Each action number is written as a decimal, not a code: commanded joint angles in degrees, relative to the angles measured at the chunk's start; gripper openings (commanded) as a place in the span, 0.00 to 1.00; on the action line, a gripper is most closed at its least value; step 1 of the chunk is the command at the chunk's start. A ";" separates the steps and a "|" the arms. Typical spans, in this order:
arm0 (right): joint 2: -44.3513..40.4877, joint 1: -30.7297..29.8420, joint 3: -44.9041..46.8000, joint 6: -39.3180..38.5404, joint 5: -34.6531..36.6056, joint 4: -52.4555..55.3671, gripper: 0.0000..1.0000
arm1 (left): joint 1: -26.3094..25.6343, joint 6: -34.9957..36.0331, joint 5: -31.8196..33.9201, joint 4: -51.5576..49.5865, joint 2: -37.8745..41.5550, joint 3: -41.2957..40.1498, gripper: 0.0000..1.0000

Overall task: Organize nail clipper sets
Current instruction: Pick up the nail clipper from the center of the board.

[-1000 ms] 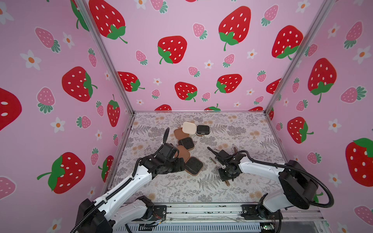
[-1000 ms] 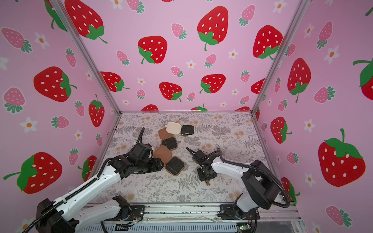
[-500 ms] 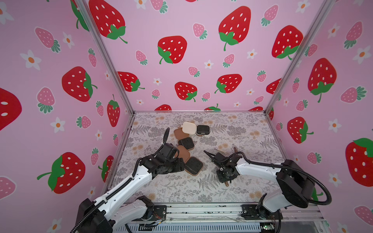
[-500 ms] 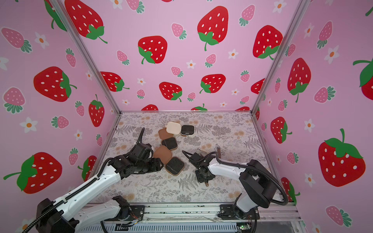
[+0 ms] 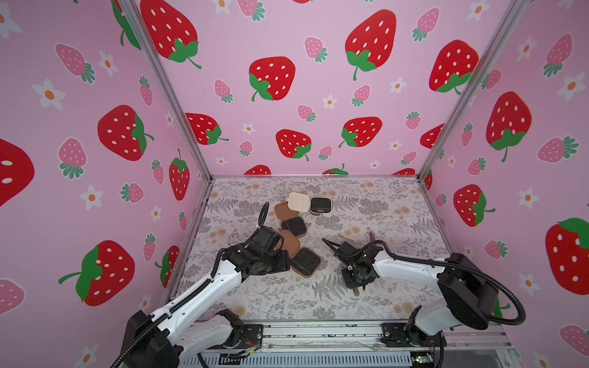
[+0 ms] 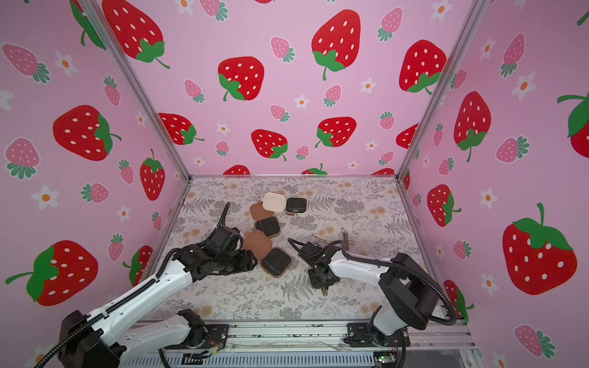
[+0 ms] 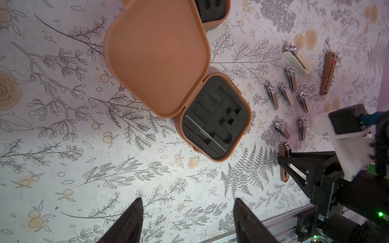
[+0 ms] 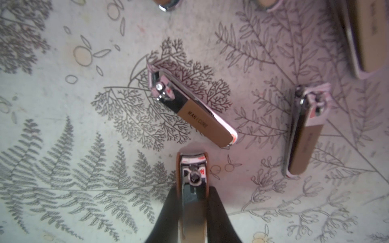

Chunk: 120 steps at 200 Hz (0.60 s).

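Clipper (image 8: 193, 178) is pinched by its sides between the right fingers (image 8: 216, 210), lying on the desk (image 8: 63, 126) near the open brown case (image 7: 214, 117). Left fingers (image 7: 128, 223) are apart and empty beside that case. The grip is narrow and on slick metal, so it could twist or slip on the lift. The next clipper (image 8: 193, 113) reads MANICURE.

Cream case (image 6: 273, 201) on floral mat (image 6: 366, 204)

The far case (image 5: 299, 202) lies behind the middle case (image 5: 294, 227), touching it; the near case (image 5: 305, 262) lies before both. Loose clippers (image 7: 271, 95) lie right of it.
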<state>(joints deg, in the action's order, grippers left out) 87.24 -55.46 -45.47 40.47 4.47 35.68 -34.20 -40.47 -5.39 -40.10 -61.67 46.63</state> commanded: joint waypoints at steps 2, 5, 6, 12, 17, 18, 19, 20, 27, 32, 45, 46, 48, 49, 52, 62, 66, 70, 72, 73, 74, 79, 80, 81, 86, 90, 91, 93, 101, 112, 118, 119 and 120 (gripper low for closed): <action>-0.21 -0.44 0.32 -2.37 0.28 2.85 0.16 | -0.26 -0.86 0.73 -0.52 -0.14 1.16 0.68; -0.35 -0.44 -0.03 -3.01 0.27 3.01 0.16 | -0.26 -0.84 0.77 -0.44 -0.05 1.11 0.68; -0.42 -0.44 -0.09 -3.28 0.27 3.09 0.16 | -0.26 -0.84 0.80 -0.39 -0.04 1.06 0.68; -0.72 -0.44 -0.90 -4.95 0.23 3.48 0.15 | -0.26 -0.84 0.82 -0.21 0.11 0.88 0.68; -1.00 -0.44 -1.64 -6.17 0.40 3.97 0.15 | -0.27 -0.84 0.89 -0.04 0.26 0.71 0.68; -1.06 -0.44 -1.77 -6.57 0.38 4.09 0.15 | -0.26 -0.84 0.86 -0.01 0.29 0.68 0.68; -1.13 -0.44 -1.92 -6.95 0.42 4.16 0.15 | -0.26 -0.84 0.88 0.05 0.31 0.62 0.68; -1.16 -0.44 -2.09 -7.32 0.43 4.23 0.15 | -0.26 -0.84 0.85 0.03 0.36 0.59 0.68; -1.65 -0.44 -3.22 -9.61 0.53 4.90 0.15 | -0.26 -0.91 0.82 0.34 0.64 0.33 0.68; -1.95 -0.44 -4.00 -11.21 0.54 5.43 0.15 | -0.29 -0.97 0.82 0.52 0.82 0.15 0.68; -2.63 -0.44 -6.45 -15.95 0.53 6.68 0.15 | -0.26 -1.13 0.91 1.02 1.38 -0.35 0.68; -2.66 -0.44 -6.64 -16.30 0.54 6.77 0.15 | -0.26 -1.12 0.91 1.05 1.47 -0.37 0.68; -2.75 -0.44 -7.04 -17.05 0.47 6.95 0.15 | -0.26 -1.17 0.91 1.13 1.58 -0.46 0.68; -2.76 -0.44 -7.24 -17.37 0.46 7.03 0.15 | -0.26 -1.18 0.91 1.19 1.61 -0.52 0.68; -2.85 -0.44 -7.79 -18.28 0.41 7.23 0.15 | -0.26 -1.19 0.91 1.24 1.78 -0.64 0.68; -2.70 -0.44 -9.87 -21.57 0.21 7.92 0.15 | -0.26 -1.33 1.07 1.58 2.20 -0.99 0.68; -2.54 -0.44 -10.76 -22.94 0.04 8.20 0.15 | -0.30 -1.43 1.08 1.68 2.35 -1.12 0.67; -2.31 -0.46 -11.65 -24.10 -0.07 8.46 0.15 | -0.26 -1.49 1.08 1.76 2.55 -1.27 0.67; -2.16 -0.44 -11.98 -24.60 -0.14 8.58 0.15 | -0.30 -1.51 1.15 1.84 2.59 -1.34 0.67; -2.07 -0.44 -12.26 -24.89 -0.20 8.64 0.15 | -0.28 -1.53 1.16 1.85 2.64 -1.36 0.67; -1.99 -0.44 -12.48 -25.16 -0.22 8.67 0.15 | -0.27 -1.53 1.16 1.86 2.67 -1.41 0.67; -1.58 -0.44 -13.65 -26.41 -0.34 8.85 0.15 | -0.26 -1.59 1.23 1.86 2.82 -1.52 0.67; -1.48 -0.44 -13.88 -26.67 -0.34 8.87 0.15 | -0.26 -1.61 1.29 1.86 2.85 -1.53 0.67; -1.38 -0.44 -14.09 -26.93 -0.43 8.92 0.15 | -0.26 -1.62 1.32 1.86 2.86 -1.54 0.67; -0.88 -0.44 -15.20 -28.11 -0.50 9.01 0.15 | -0.30 -1.71 1.43 1.86 3.04 -1.67 0.67; -0.37 -0.44 -16.07 -28.93 -0.61 9.05 0.15 | -0.22 -1.83 1.51 1.86 3.17 -1.79 0.67; -0.26 -0.44 -16.28 -29.12 -0.61 9.05 0.15 | -0.24 -1.86 1.52 1.86 3.24 -1.84 0.67; -0.02 -0.44 -16.72 -29.54 -0.67 8.99 0.15 | -0.25 -1.89 1.56 1.86 3.34 -1.93 0.67; 1.35 -0.44 -18.47 -31.06 -0.84 8.84 0.15 | -0.28 -2.18 1.85 1.82 3.69 -2.20 0.67; 3.24 -0.44 -20.97 -32.94 -1.14 8.70 0.15 | -0.26 -2.69 2.18 1.94 4.20 -2.74 0.66; 4.42 -0.44 -22.55 -33.90 -1.36 8.74 0.15 | -0.26 -2.86 2.30 1.95 4.37 -3.07 0.66; 4.64 -0.44 -22.81 -34.02 -1.42 8.72 0.15 | -0.26 -2.90 2.31 1.95 4.41 -3.10 0.66; 4.89 -0.44 -23.08 -34.08 -1.45 8.71 0.15 | -0.26 -2.93 2.31 1.95 4.48 -3.15 0.66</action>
<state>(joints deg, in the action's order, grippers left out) 87.96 -55.48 -64.12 14.09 3.97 42.54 -34.20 -41.60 -4.89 -38.37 -58.61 44.42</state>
